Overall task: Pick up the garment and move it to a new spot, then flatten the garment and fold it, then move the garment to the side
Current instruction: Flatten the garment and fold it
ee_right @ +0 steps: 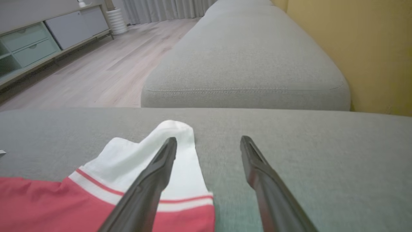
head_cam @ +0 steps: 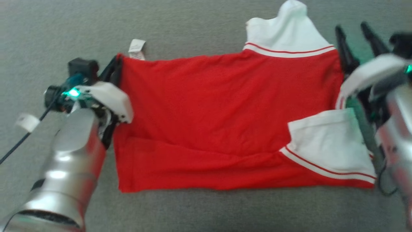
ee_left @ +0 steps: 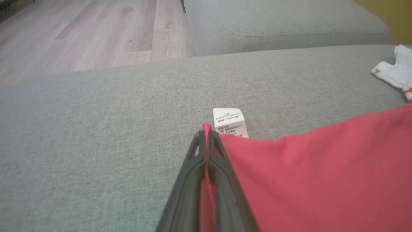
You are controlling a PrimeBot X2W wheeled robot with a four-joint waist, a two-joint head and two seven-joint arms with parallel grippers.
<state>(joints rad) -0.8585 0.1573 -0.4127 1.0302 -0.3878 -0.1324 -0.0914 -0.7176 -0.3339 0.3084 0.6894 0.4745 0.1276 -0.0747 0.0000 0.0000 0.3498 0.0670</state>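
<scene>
Garment [head_cam: 206, 122] lies spread, lower part creased, on the grey sofa cushion [head_cam: 193, 25]. Risk: the left claw [ee_left: 206, 135] is clenched on the thin corner edge alone, beside the label [ee_left: 230, 121]; a one-sided pull could slip it free or bunch the cloth. Right claw [ee_right: 208, 141] stands released, grasping nothing, one finger over the white sleeve [ee_right: 128, 158]; contact unclear.

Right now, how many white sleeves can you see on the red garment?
2. The far sleeve sticks out beyond the garment at the far right; the near sleeve lies folded onto the red cloth, near right. None seems hidden.
</scene>
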